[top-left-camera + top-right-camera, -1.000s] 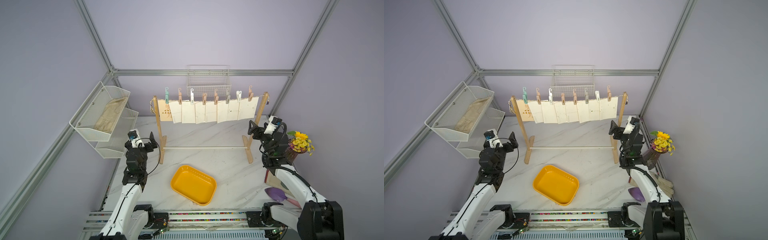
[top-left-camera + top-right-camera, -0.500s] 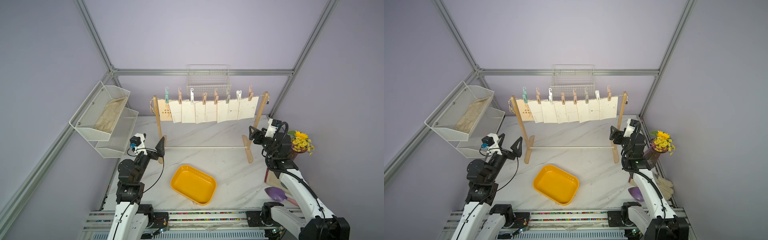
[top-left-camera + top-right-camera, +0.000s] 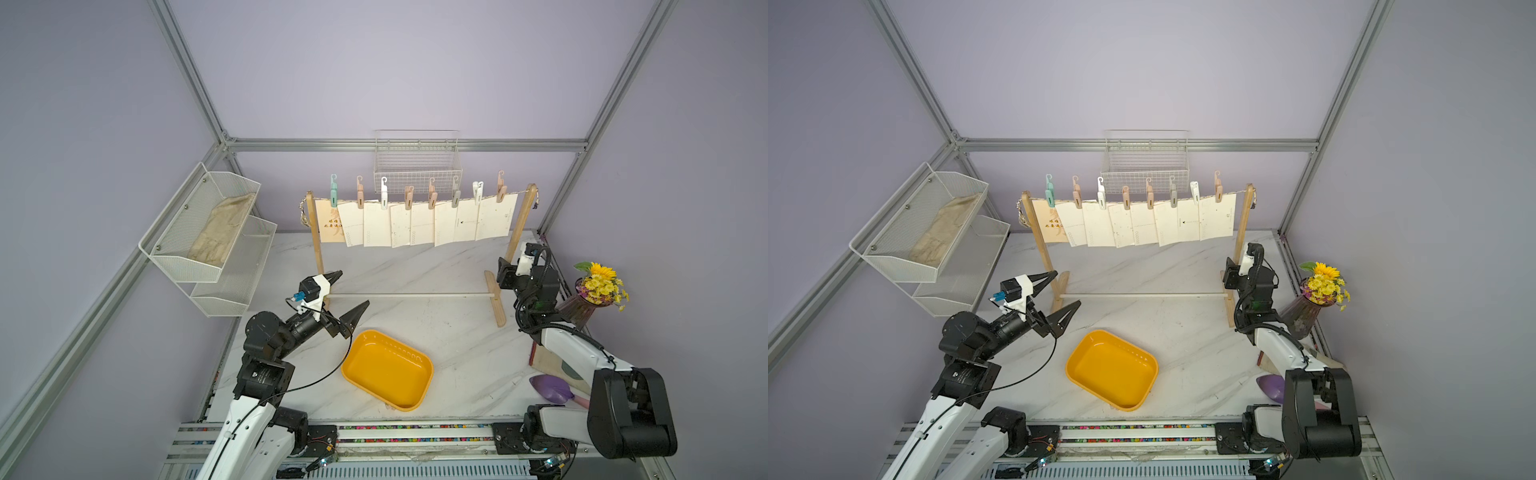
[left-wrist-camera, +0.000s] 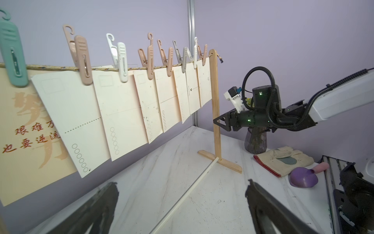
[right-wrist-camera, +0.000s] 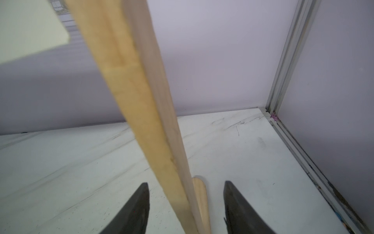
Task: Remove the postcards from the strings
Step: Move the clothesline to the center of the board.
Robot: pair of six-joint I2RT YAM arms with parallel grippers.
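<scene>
Hovering left of centre, the left gripper [image 3: 354,287] is held spread wide, empty; the right gripper [image 5: 186,183], right of centre, is set part-spread astride the wooden post [image 5: 141,101], pinching nothing. Upper centre, all eight postcards [image 3: 415,224] are found pegged to the string [image 4: 50,67]; none removed.

White marble-patterned table [image 3: 415,266], grey-veined, bordered at the near edge by a metal rail [image 3: 415,434]. Carrying toward the back a rack's left wooden foot [image 3: 1064,280] and right wooden foot [image 3: 496,305], joined by a thin white rod [image 3: 415,295] low along the surface, and in the front middle a yellow tray [image 3: 386,370] set askew. Along the right edge: purple vase [image 3: 579,309] of yellow flowers, cream cloth [image 4: 283,160] with a red edge, and just beside it a purple scoop [image 4: 302,179] with a pink handle.
</scene>
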